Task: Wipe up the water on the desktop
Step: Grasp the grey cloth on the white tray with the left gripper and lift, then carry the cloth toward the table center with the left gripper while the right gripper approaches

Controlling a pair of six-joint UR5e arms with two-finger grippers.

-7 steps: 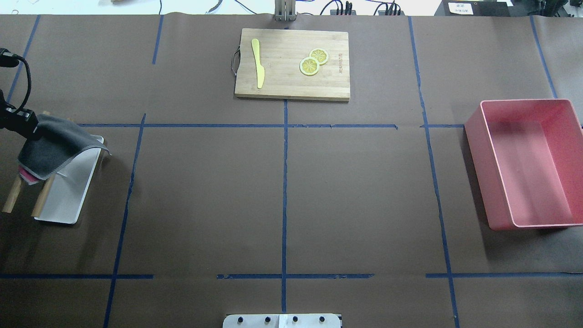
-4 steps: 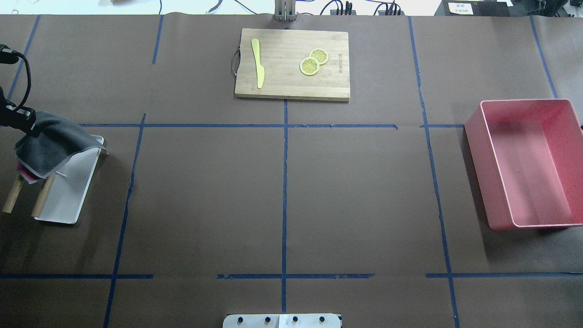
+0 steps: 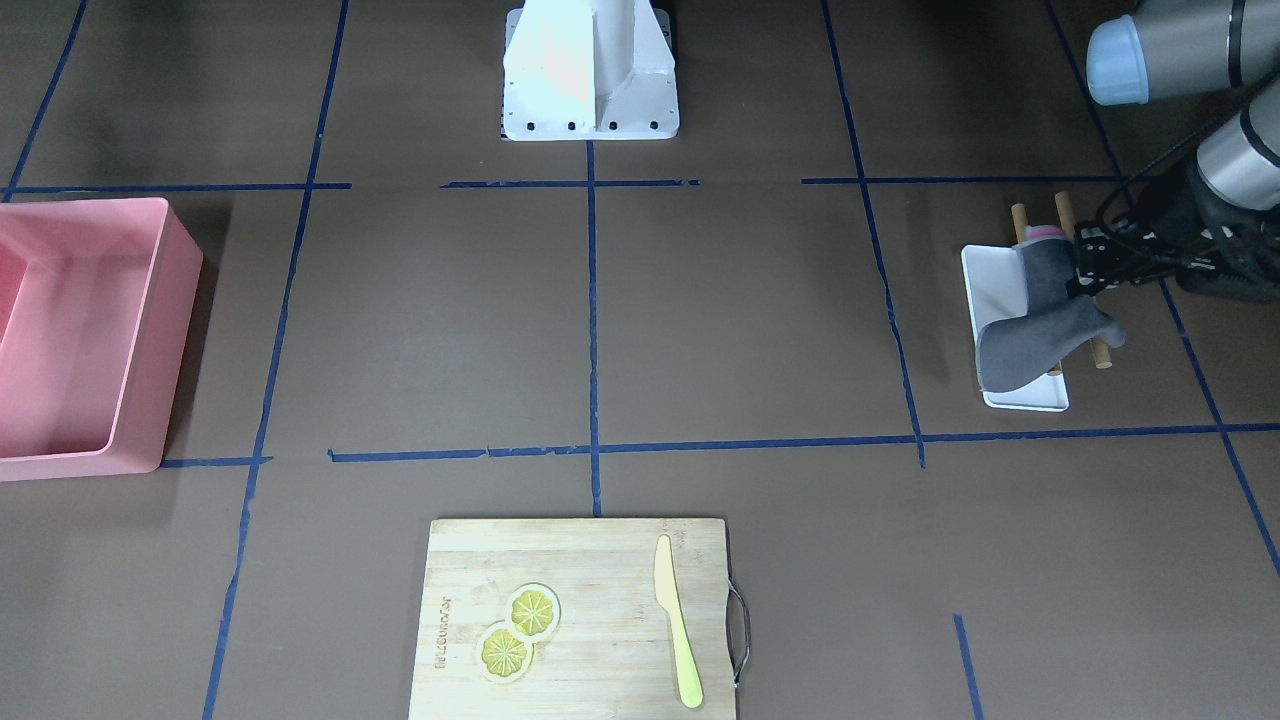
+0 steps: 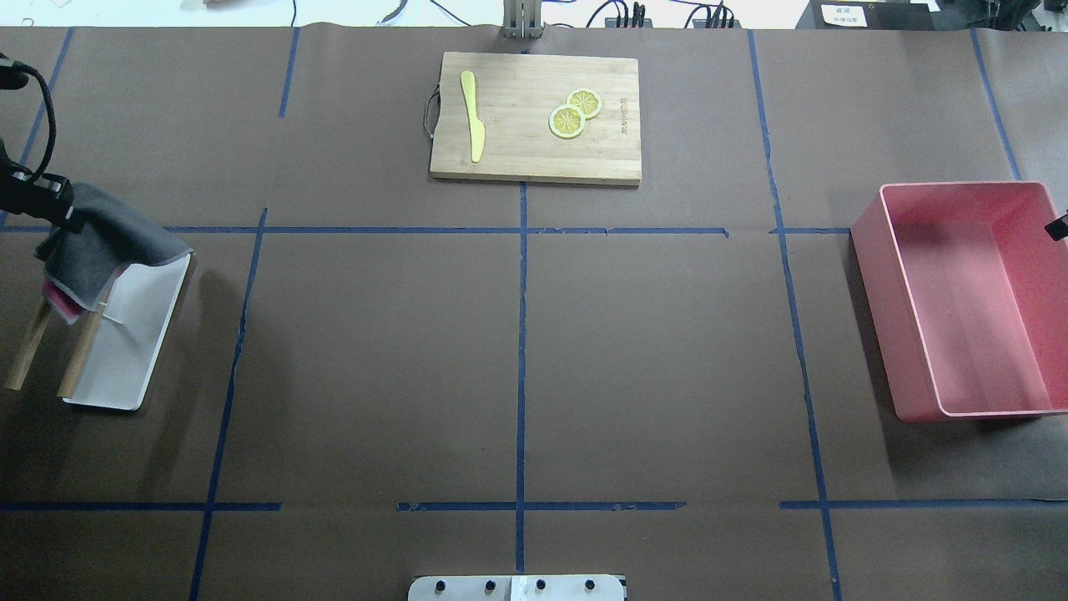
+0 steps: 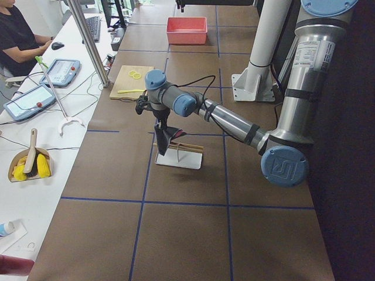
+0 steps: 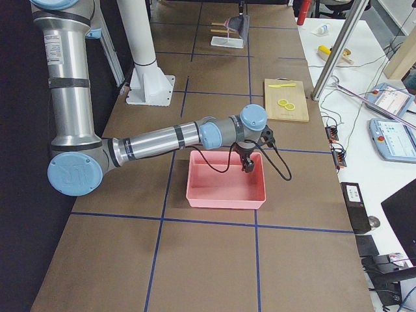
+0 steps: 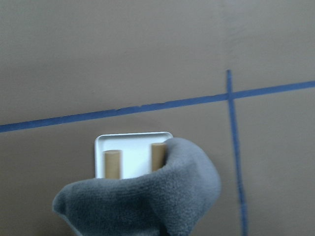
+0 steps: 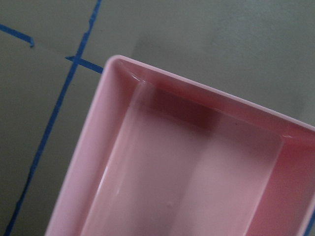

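Observation:
The desktop (image 4: 375, 359) is a dark-brown surface with blue tape lines; I see no water on it. My left gripper (image 4: 68, 219) is at the far left edge, shut on a grey cloth (image 4: 104, 244) that hangs from it over a white tray (image 4: 138, 334). It also shows in the front-facing view (image 3: 1078, 278) with the cloth (image 3: 1035, 335). The left wrist view shows the cloth (image 7: 147, 201) but no fingers. My right gripper (image 6: 247, 166) hangs over a pink bin (image 4: 968, 300); only a dark tip shows in the overhead view (image 4: 1058, 227), so I cannot tell its state.
Two wooden rods (image 4: 79, 367) lie along the tray with the grey cloth (image 4: 58, 302) hanging over them. A bamboo cutting board (image 4: 534, 142) with a yellow knife (image 4: 473, 117) and lemon slices (image 4: 574, 113) sits at the far middle.
My left gripper has moved toward the far side with the grey cloth, which now bunches and covers less of the tray. A tip of the right gripper has appeared at the right edge.

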